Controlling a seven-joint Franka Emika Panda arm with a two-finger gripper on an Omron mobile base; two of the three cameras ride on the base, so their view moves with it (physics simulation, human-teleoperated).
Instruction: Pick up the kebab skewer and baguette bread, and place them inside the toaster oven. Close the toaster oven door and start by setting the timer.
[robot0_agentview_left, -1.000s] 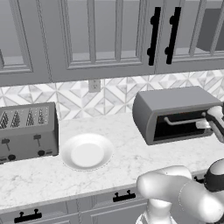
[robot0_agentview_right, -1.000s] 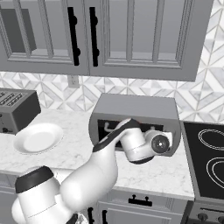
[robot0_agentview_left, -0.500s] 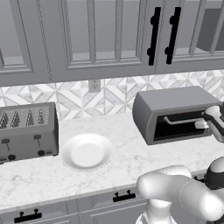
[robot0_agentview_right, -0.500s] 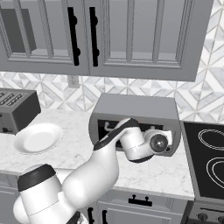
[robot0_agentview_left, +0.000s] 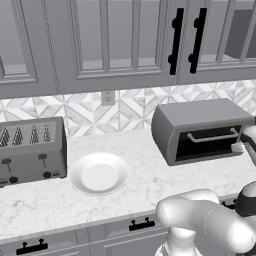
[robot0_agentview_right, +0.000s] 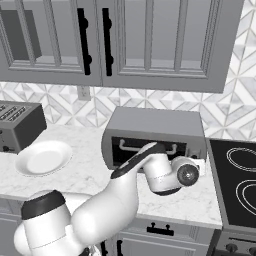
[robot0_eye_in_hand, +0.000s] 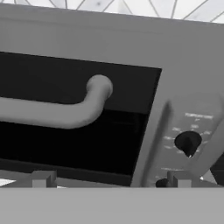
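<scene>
The toaster oven (robot0_agentview_left: 200, 117) stands on the counter at the right, a grey box that also shows in the right base view as toaster oven (robot0_agentview_right: 155, 125). Its door (robot0_eye_in_hand: 74, 109) is shut, the dark glass crossed by a silver bar handle (robot0_eye_in_hand: 57, 113). My gripper (robot0_eye_in_hand: 111, 179) is open, close in front of the oven's lower right, with nothing between its fingertips (robot0_eye_in_hand: 43, 178). The right fingertip sits below the dark timer knob (robot0_eye_in_hand: 188, 142) on the light grey panel. In the left base view the gripper (robot0_agentview_left: 241, 146) is at the oven's right front corner. The kebab skewer and baguette bread are hidden.
An empty white plate (robot0_agentview_left: 99, 172) lies mid-counter. A slotted grey toaster (robot0_agentview_left: 32, 150) stands at the left. A black stovetop (robot0_agentview_right: 237, 182) adjoins the oven on the right. Upper cabinets (robot0_agentview_left: 125, 40) hang above the counter.
My hand has edged slightly down and right in front of the oven. Everything else stands as before.
</scene>
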